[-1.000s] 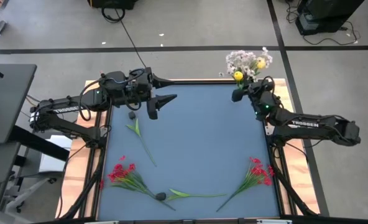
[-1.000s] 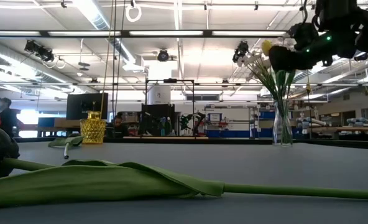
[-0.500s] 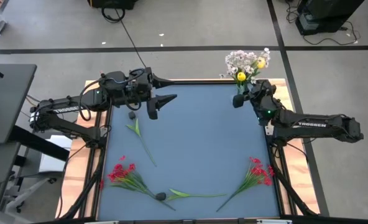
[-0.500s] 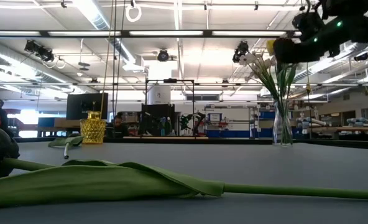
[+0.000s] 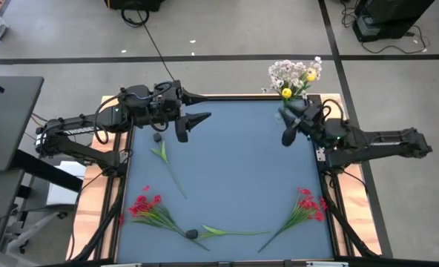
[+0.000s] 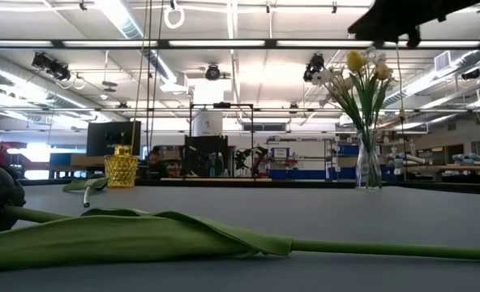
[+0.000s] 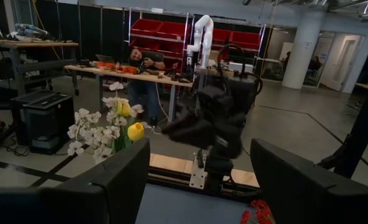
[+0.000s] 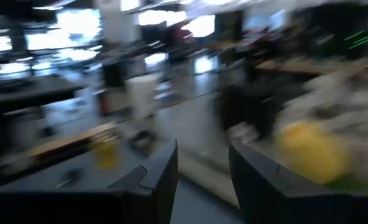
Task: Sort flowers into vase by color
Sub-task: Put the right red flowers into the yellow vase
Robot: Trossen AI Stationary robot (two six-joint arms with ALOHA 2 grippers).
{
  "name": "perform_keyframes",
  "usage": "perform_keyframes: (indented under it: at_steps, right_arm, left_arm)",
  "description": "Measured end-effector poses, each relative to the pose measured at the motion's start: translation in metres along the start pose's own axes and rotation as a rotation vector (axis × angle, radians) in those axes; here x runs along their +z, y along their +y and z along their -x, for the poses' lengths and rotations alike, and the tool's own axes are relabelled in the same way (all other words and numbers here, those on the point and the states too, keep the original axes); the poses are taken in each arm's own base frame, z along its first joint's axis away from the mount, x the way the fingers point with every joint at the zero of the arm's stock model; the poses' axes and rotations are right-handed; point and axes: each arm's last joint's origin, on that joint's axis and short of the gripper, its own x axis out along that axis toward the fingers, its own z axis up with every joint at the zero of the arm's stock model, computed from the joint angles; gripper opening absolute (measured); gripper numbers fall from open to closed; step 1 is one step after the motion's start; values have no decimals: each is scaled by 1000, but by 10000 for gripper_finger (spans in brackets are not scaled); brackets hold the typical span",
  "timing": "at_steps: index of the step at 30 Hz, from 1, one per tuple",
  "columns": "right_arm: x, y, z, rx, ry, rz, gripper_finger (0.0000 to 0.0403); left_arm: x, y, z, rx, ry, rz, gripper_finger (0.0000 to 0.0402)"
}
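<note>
A clear glass vase (image 6: 368,166) stands at the table's far right corner and holds white blossoms (image 5: 288,71) and yellow buds (image 5: 286,93). A yellow vase (image 6: 121,167) stands at the far left. Lying flat on the table are two red sprays (image 5: 147,205) (image 5: 308,205), and two dark blooms, each with its long green stem and leaf. My right gripper (image 5: 288,130) hovers open beside the glass vase, toward the table's middle. My left gripper (image 5: 199,109) hangs open above the far left part of the table.
The blue table top (image 5: 234,163) is bare across its middle, between the two arms. The sprays lie along the near edge and at the left. Wooden boards (image 5: 338,104) frame the table's sides. A person (image 7: 142,62) sits at a bench beyond the table.
My right gripper has drawn back from the flowers in the glass vase, moving up and toward the table's middle, and has turned. The yellow bud it was at stays upright in the vase.
</note>
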Motion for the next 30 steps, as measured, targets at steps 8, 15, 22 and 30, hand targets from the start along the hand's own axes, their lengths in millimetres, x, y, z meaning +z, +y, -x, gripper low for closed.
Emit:
perform_keyframes:
  at_steps: [8, 15, 22, 30]
  right_arm:
    - [-33, 27, -1, 313, 345, -232, 150]
    - [-71, 52, -2, 374, 788, -496, 149]
    - [-93, 75, -7, 285, 961, -721, 149]
    - [-83, 80, -10, 284, 888, -911, 148]
  left_arm:
    - [0, 0, 0, 0, 0, 0, 284]
    - [0, 0, 0, 0, 0, 0, 284]
    - [0, 0, 0, 0, -1, 13, 284]
    - [0, 0, 0, -1, -1, 52, 284]
